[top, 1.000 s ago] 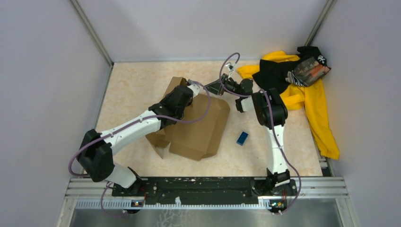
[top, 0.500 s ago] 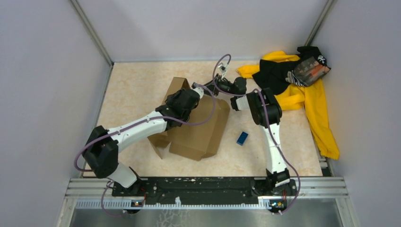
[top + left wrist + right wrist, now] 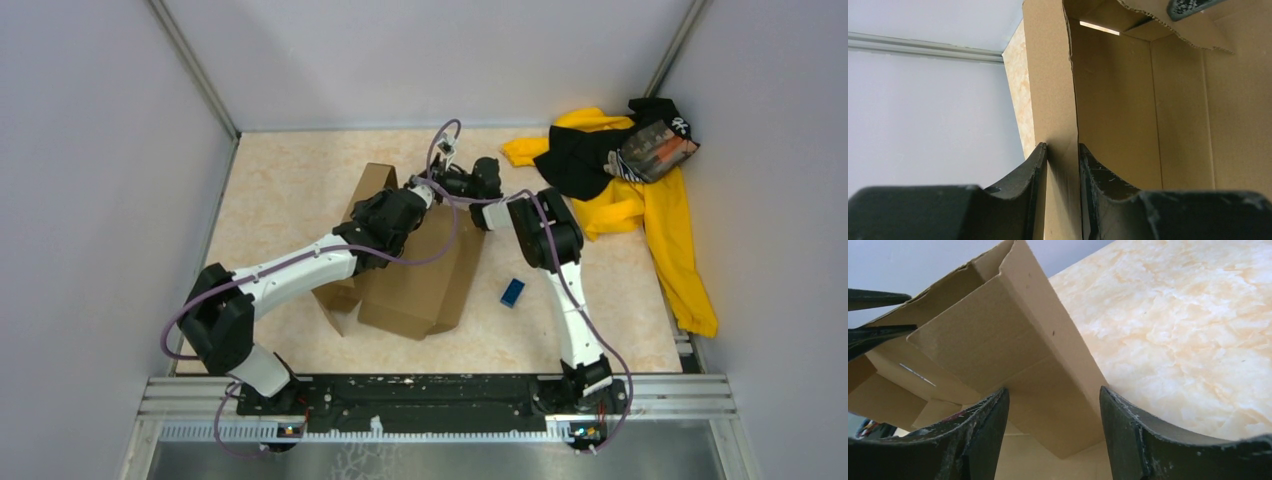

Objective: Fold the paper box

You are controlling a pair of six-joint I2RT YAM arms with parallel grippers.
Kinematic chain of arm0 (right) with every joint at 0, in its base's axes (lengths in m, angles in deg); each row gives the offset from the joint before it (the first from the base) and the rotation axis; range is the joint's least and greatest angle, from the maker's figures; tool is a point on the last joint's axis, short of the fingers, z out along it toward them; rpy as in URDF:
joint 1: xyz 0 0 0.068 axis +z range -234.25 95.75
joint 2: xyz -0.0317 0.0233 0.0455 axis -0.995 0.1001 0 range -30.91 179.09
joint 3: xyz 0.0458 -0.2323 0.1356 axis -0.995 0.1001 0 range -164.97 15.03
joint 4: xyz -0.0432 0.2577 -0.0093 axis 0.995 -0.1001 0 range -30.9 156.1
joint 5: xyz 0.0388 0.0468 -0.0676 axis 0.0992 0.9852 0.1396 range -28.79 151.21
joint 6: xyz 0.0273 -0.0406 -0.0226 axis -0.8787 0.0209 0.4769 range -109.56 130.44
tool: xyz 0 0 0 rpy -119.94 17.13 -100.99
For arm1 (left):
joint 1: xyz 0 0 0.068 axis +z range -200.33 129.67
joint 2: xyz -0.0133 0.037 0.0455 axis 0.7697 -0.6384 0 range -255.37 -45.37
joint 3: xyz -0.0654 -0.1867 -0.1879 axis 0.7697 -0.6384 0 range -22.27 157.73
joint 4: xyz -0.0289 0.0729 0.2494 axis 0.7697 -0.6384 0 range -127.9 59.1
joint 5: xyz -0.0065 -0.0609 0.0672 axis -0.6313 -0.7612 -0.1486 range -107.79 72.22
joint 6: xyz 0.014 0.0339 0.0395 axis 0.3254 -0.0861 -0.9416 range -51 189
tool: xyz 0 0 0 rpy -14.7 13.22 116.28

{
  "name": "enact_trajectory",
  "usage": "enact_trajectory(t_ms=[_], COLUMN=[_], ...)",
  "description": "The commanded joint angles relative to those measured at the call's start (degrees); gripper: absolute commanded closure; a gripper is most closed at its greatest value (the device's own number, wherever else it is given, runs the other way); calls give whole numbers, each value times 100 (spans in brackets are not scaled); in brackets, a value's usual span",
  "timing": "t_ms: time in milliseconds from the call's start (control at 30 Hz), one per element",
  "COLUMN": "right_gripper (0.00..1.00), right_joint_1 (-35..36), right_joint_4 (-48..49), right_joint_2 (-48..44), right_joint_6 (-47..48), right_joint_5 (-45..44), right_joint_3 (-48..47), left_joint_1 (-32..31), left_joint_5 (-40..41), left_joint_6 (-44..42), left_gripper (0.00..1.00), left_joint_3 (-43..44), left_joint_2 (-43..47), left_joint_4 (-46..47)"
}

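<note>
Leftward across the table (image 3: pixel 280 180) goes the right arm since a second ago, so that the right gripper (image 3: pixel 447 180), which was hanging close to the cloth, now sits at the far edge of the paper box (image 3: pixel 420 285), almost against the left gripper (image 3: pixel 422 190). The left arm has shifted only a little.

Nearest the arm bases lies the box, left of the table's middle: plain brown cardboard, half formed, with a broad flat panel toward the near side, creased flaps at its near-left corner and walls standing up at the far end. A small blue block (image 3: pixel 512 292) lies just to its right, apart from it.

At the far end, the left gripper (image 3: pixel 1061 150) is clamped on an upright wall of the box (image 3: pixel 1118 110), one finger (image 3: pixel 1033 165) outside and the other inside. Beyond it the open inside shows fold lines and a ragged-edged flap.

The right gripper (image 3: pixel 1052 395) stands wide, gripping nothing. A folded flap of the box (image 3: pixel 993 340) reaches down between its fingers (image 3: pixel 1128 425), with space on both sides.

Farthest off, in the far right corner, lies a yellow and black cloth pile (image 3: pixel 650 215).
</note>
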Motion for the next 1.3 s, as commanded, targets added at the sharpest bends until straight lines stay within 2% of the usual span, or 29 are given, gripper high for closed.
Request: enact_trajectory(t_ms=[0, 167, 467, 600, 800, 1067, 1167, 1267], right_gripper=[31, 24, 21, 21, 21, 21, 25, 36], right_joint_1=[95, 125, 191, 238, 328, 500, 525, 545], right_joint_4=[-620, -906, -1201, -1059, -328, -312, -259, -305], right_joint_2=[49, 255, 852, 1009, 1270, 1483, 1501, 1550], right_joint_6=[758, 854, 686, 605, 115, 90, 129, 141], right_joint_5=[-47, 75, 522, 594, 689, 578, 422, 343], right_joint_3=[-527, -971, -2060, -2293, -2558, -2905, -2898, -2980], left_joint_1=[-84, -84, -85, -84, -88, -84, -84, -81], left_joint_5=[-810, -863, -934, -958, -1008, -1019, -1039, -1041], left_joint_6=[429, 437, 417, 415, 421, 358, 339, 320], left_gripper=[69, 69, 69, 69, 70, 69, 69, 69], left_joint_3=[-191, -193, -245, -259, -287, -340, -381, -395], left_joint_2=[-294, -338, -357, -368, -409, -351, -316, -313], left_joint_4=[-649, -623, -538, -511, -473, -391, -345, -312])
